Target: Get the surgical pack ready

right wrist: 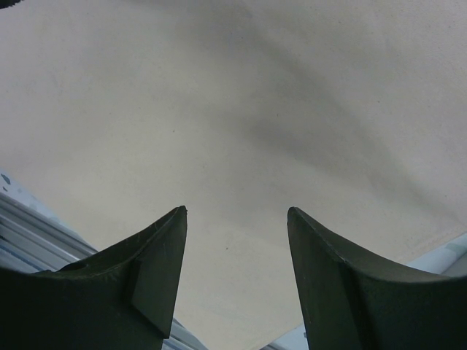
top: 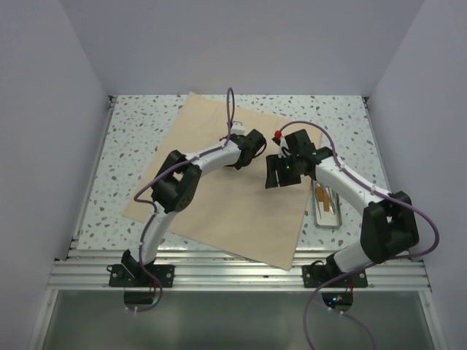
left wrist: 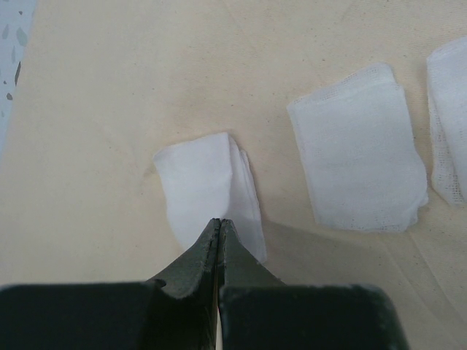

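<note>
The surgical pack is a tan-beige cloth spread flat as a wide sheet on the speckled table. It fills the left wrist view and the right wrist view. My left gripper is over the sheet's far part, and its jaws are shut, tips at the near edge of a small white gauze square; no gauze shows between them. Two more gauze squares lie to the right. My right gripper hovers open and empty over bare cloth.
A small silver metal tray with instruments sits on the table just right of the sheet, beside the right arm. Walls close in the table at the left, back and right. The aluminium rail runs along the near edge.
</note>
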Controlling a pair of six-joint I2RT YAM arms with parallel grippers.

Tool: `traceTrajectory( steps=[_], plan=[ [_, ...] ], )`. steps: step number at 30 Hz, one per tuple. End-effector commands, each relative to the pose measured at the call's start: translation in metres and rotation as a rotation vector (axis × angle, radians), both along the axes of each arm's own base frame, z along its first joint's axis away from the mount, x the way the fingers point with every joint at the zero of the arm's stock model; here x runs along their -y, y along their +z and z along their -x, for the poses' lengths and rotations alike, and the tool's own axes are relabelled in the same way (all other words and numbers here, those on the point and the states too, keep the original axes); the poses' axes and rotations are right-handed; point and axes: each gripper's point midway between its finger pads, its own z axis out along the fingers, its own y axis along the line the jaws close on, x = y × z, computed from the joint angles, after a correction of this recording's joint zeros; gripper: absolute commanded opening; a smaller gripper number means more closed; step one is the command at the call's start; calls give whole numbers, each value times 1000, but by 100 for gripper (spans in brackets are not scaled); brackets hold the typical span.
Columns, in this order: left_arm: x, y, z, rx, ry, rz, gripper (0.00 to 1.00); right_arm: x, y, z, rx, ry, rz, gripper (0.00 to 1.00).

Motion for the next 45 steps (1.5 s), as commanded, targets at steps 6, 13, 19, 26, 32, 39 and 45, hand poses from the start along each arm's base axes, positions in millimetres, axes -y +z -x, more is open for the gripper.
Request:
traceTrajectory(
  steps=[6,13,19,26,32,39,45],
  plan=[
    [10,9,-8,43,-12,33,0,-6,3,-4,25,23,-22,62],
    [16,10,-9,42,-22,51,0,-5,2,-3,23,21,-21,62],
    [16,6,-7,29,-20,48,0,-5,0,-3,21,21,-20,62],
    [17,4,-6,27,-16,62,0,-6,-1,-2,17,24,-24,62],
    [17,14,-8,51,-5,81,13,-6,-1,-2,16,25,-22,62],
    [8,34,-6,102,46,108,29,-6,-2,-1,14,27,-24,62],
    [10,69,-4,168,30,204,46,-6,0,-2,17,26,-24,63]
  ],
)
